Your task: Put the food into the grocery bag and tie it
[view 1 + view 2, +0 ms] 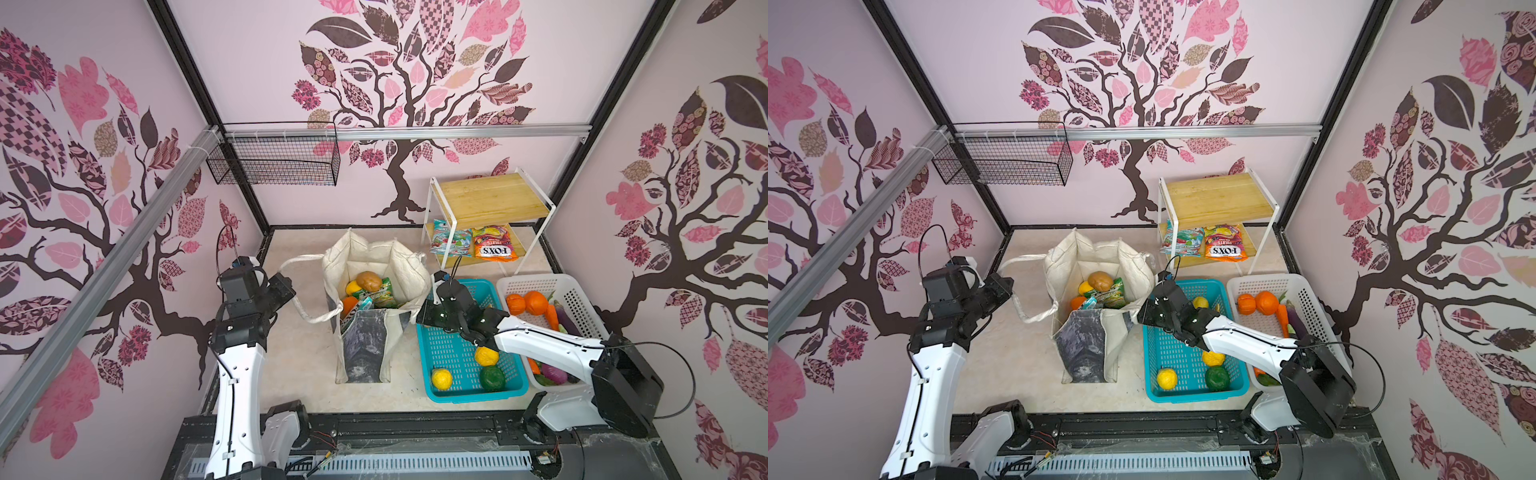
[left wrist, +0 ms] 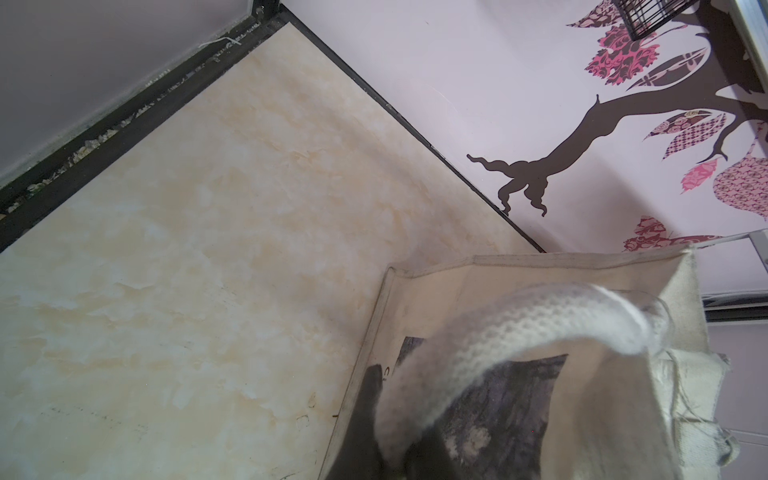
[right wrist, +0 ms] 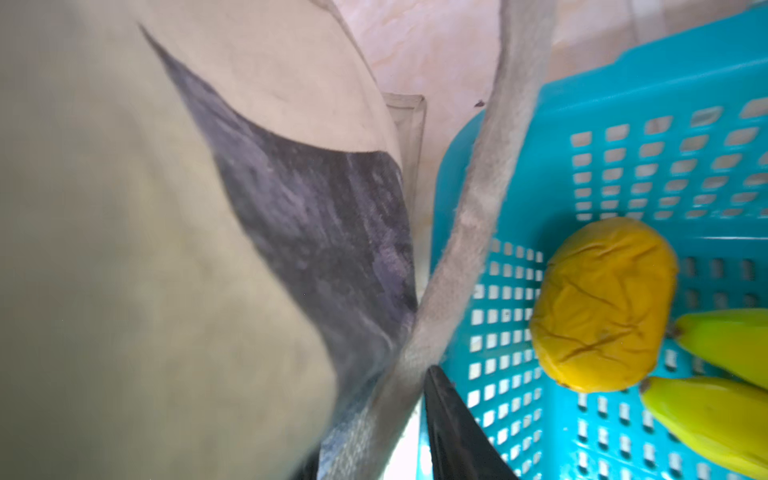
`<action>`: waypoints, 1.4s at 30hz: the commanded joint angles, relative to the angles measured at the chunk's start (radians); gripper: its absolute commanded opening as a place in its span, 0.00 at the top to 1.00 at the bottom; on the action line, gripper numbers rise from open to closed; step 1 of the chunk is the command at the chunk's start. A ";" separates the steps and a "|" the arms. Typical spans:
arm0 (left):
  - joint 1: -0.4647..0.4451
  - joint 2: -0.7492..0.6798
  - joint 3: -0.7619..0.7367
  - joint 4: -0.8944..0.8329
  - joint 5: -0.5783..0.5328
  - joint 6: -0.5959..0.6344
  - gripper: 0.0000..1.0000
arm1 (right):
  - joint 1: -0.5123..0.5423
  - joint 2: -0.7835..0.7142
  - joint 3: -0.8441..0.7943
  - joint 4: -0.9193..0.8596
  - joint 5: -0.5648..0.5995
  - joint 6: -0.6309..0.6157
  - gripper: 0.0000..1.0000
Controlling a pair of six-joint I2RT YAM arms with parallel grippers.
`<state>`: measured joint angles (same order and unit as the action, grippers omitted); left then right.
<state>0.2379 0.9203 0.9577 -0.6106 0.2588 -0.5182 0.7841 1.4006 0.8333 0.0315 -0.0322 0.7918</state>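
The cream grocery bag stands open in the middle of the floor. Inside lie food pieces: a brown potato, orange and yellow fruit, and green packets. My left gripper is shut on the bag's left handle, holding it out sideways. My right gripper is at the bag's right side over the teal basket; the right handle runs between its fingers. A bright gap shows beside the dark finger. The other finger is hidden by fabric.
The teal basket holds a yellow fruit, bananas and a green piece. Right of it, a white basket holds vegetables. A small shelf at the back carries snack packets. A wire basket hangs on the rail.
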 commanded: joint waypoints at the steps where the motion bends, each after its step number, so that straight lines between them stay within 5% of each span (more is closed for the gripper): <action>1: 0.004 -0.019 -0.028 0.023 0.019 0.017 1.00 | -0.001 0.004 0.022 -0.033 0.093 -0.027 0.57; 14: 0.012 -0.020 -0.031 0.026 0.026 0.020 1.00 | -0.120 -0.041 -0.007 0.003 0.090 -0.148 0.58; 30: 0.018 -0.014 -0.036 0.035 0.046 0.015 1.00 | -0.119 0.093 -0.040 0.162 -0.079 -0.032 0.53; 42: 0.025 -0.008 -0.047 0.048 0.073 0.007 1.00 | -0.120 0.159 -0.051 0.284 -0.104 0.055 0.66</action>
<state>0.2577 0.9142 0.9344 -0.5922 0.3103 -0.5159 0.6598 1.5265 0.7795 0.2596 -0.1097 0.8089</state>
